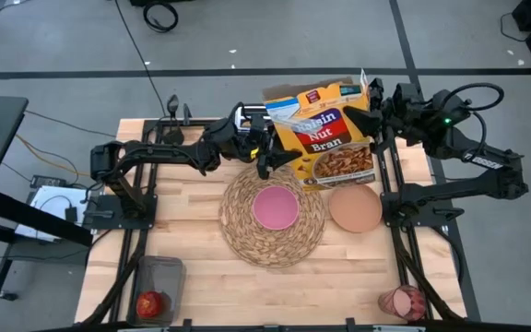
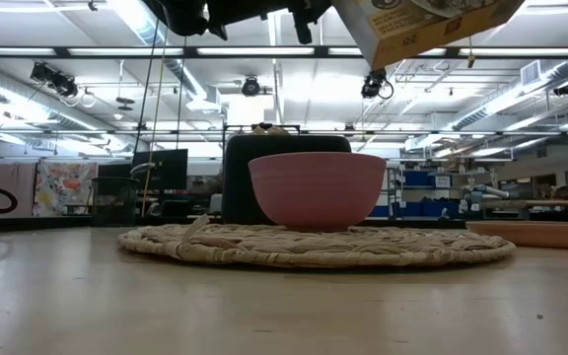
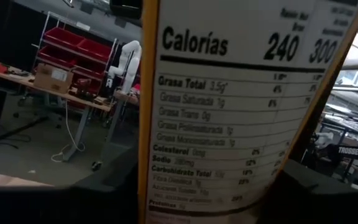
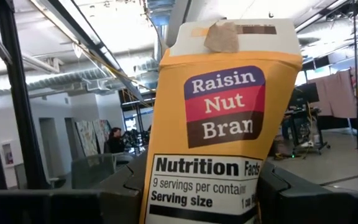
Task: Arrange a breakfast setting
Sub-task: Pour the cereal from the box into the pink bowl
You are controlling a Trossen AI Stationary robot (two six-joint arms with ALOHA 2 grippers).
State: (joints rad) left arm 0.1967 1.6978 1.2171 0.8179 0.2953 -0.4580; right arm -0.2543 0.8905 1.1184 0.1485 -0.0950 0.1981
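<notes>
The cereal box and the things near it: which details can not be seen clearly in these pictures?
- Cereal box: the low view cuts it off at the top edge; its contents are unseen.
- Left gripper: the fingertips are hidden at the box in the high view.
- Pink bowl: its inside is hidden by its wall in the low view.
- Tumbler: too small to tell whether it is upright.

We see a yellow cereal box [image 1: 325, 129] with a blue, red and brown label and white lettering; its side panel is white with black print. Below it a pale straw placemat [image 1: 275, 214], woven in rings, carries a pink bowl [image 1: 276, 207]. To its right sits a salmon-brown plate [image 1: 355, 209]. A red apple [image 1: 151, 302] shows at the near left, a translucent pink tumbler [image 1: 404, 301] at the near right. The table [image 1: 192, 221] is light striped wood; both arms are black.
</notes>
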